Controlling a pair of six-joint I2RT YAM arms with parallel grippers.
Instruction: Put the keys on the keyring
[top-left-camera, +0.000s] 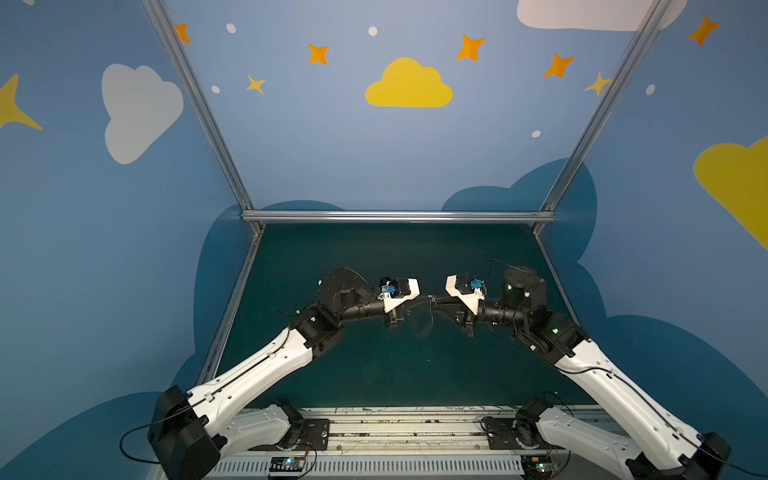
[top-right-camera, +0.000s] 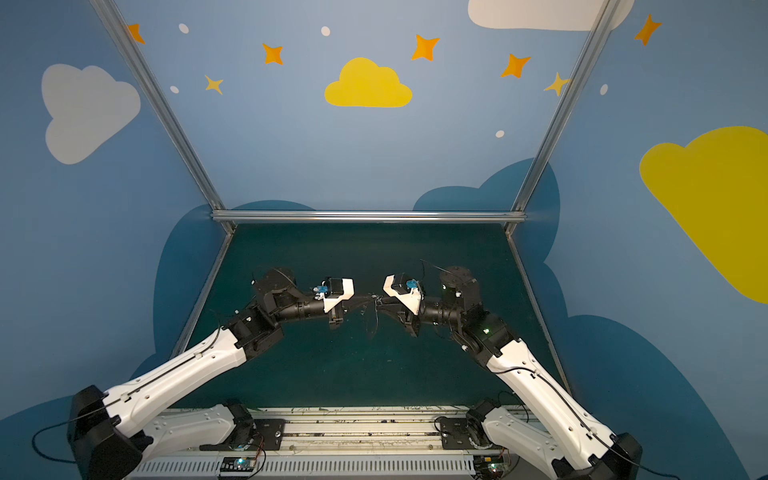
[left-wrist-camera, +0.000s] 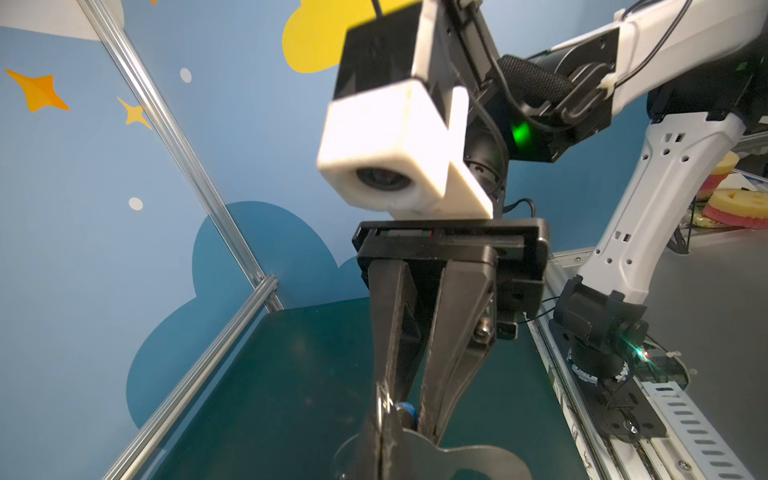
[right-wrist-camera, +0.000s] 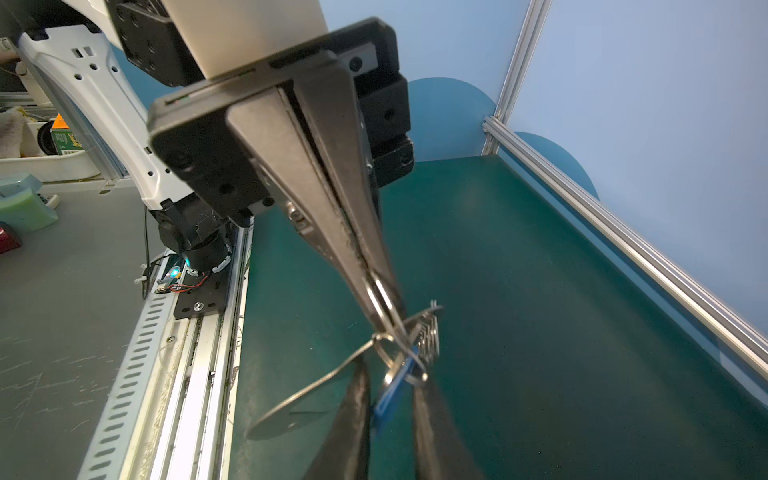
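Both arms meet over the middle of the green mat (top-left-camera: 374, 365). The keyring, a flat grey plate (left-wrist-camera: 465, 461), hangs in the air and appears edge-on in the right wrist view (right-wrist-camera: 299, 399). In both top views it is a dim shape below the grippers (top-left-camera: 422, 328) (top-right-camera: 372, 320). My left gripper (left-wrist-camera: 380, 415) (right-wrist-camera: 384, 316) (top-left-camera: 419, 302) is shut on one of the plate's wire rings (right-wrist-camera: 380, 297). My right gripper (right-wrist-camera: 390, 382) (left-wrist-camera: 409, 419) (top-left-camera: 435, 302) has its fingers closed round the keys, a small blue-tinted piece (right-wrist-camera: 392, 395) (left-wrist-camera: 406, 409). More wire rings (right-wrist-camera: 428, 336) bunch beside it.
Aluminium frame rails (top-left-camera: 399, 216) edge the mat at the back and both sides, with blue painted walls behind. The arms' base rail (top-left-camera: 415, 432) runs along the front. Foam pieces (left-wrist-camera: 735, 203) lie outside the cell.
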